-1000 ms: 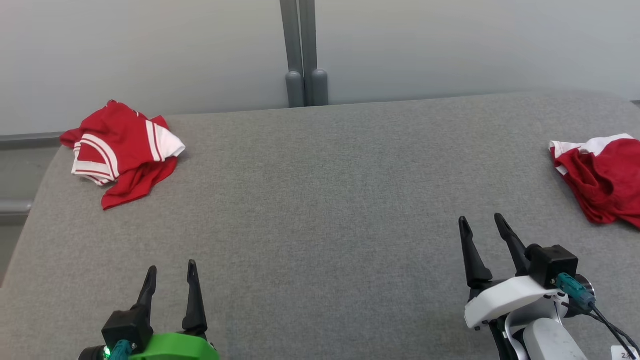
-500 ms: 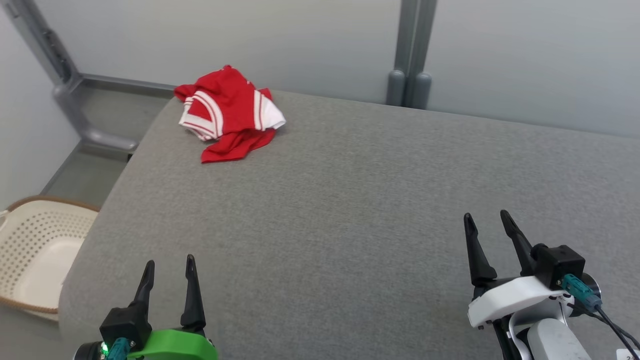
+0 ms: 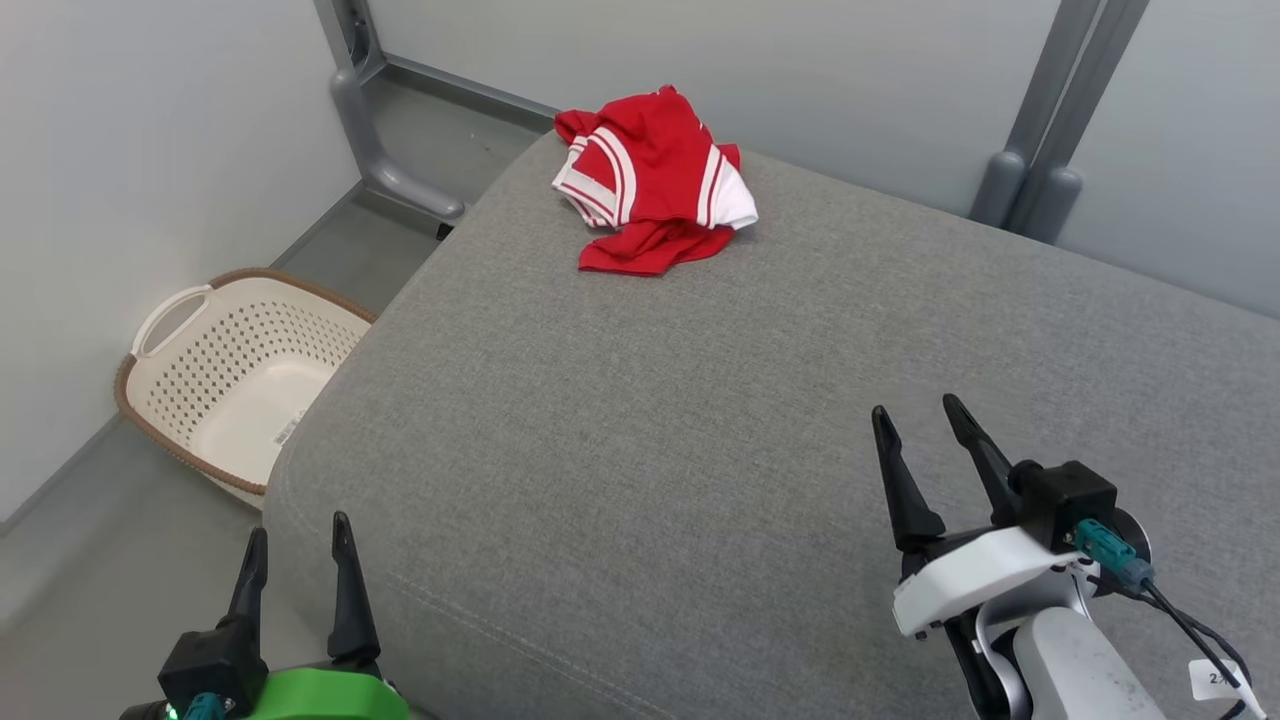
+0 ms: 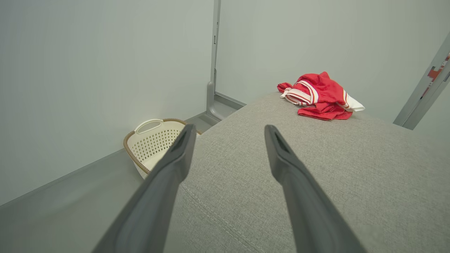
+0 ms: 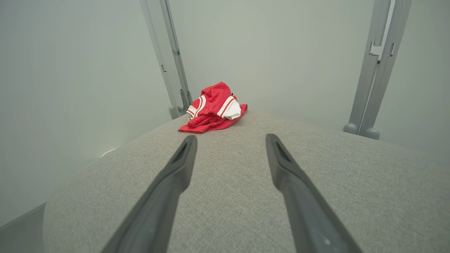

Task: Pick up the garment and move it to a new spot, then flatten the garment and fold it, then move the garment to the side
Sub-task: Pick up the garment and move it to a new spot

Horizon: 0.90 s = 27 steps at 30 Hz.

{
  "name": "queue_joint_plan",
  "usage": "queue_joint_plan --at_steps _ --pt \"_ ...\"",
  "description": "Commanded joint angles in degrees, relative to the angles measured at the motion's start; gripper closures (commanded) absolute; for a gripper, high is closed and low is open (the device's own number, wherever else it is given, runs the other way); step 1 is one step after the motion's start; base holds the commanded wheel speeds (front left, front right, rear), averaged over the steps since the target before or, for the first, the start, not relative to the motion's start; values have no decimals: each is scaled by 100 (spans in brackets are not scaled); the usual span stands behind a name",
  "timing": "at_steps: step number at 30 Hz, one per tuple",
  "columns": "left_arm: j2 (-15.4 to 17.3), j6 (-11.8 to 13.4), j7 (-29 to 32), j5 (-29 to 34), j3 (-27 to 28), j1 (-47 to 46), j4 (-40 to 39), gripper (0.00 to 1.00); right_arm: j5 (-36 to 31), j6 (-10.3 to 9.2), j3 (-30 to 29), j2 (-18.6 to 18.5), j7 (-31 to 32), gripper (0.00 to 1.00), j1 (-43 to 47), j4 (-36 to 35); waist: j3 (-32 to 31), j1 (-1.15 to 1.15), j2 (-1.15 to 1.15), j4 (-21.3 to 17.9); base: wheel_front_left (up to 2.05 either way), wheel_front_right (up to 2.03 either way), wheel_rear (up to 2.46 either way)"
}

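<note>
At cushion (image 3: 640, 450) far corner: garment (image 3: 650, 185), well beyond left tool (image 3: 300, 527), right tool (image 3: 915, 406); both spread.

Pale walls (image 3: 150, 150) enclose a grey upholstered surface (image 3: 650, 420); a cream basket (image 3: 200, 350) stands on the floor (image 3: 90, 560).

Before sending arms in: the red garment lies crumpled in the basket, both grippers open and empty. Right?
No: the head view shows the garment crumpled on the grey cushion, not in the basket. Left gripper and right gripper are open, empty.

Lab booth: panel walls (image 3: 150, 150), padded bench (image 3: 650, 420) (laundry basket (image 3: 230, 350)).
</note>
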Motion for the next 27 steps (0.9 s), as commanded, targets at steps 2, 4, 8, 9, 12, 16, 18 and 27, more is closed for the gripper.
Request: queue_joint_plan --at_steps 2,4,8,9,12,16,18,27 --pt "-30 33 0 -46 17 82 -26 0 41 -8 6 -25 -18 0 -88 30 124 0 0 93 0 0 0" --pt "-39 -2 0 -42 -19 71 -2 0 30 -8 -13 -25 -18 0 -108 15 143 0 0 88 0 0 0" --pt "-51 -68 0 -36 -113 -30 68 0 -59 -8 -152 -25 -18 0 -76 -50 214 0 0 81 0 0 0" --pt "-53 -94 0 -20 -146 -82 95 0 -83 -8 -206 -24 -17 0 -50 -69 248 0 0 80 0 0 0" --pt "-32 -169 -1 26 -200 -272 173 0 -185 -8 -332 -22 -18 0 -29 -177 394 0 0 33 0 0 0" --pt "81 -260 0 76 -200 -747 217 0 -351 -8 -384 -28 1 0 -217 -333 719 0 0 -219 0 0 0" --pt "216 -312 17 108 -165 -1120 233 0 -419 -8 -372 -25 30 0 -332 -433 905 0 0 -381 0 0 0" --pt "1087 -722 611 252 -88 -3375 522 0 -689 -8 -193 -28 187 0 -1025 -914 1900 0 0 -1343 0 0 0"
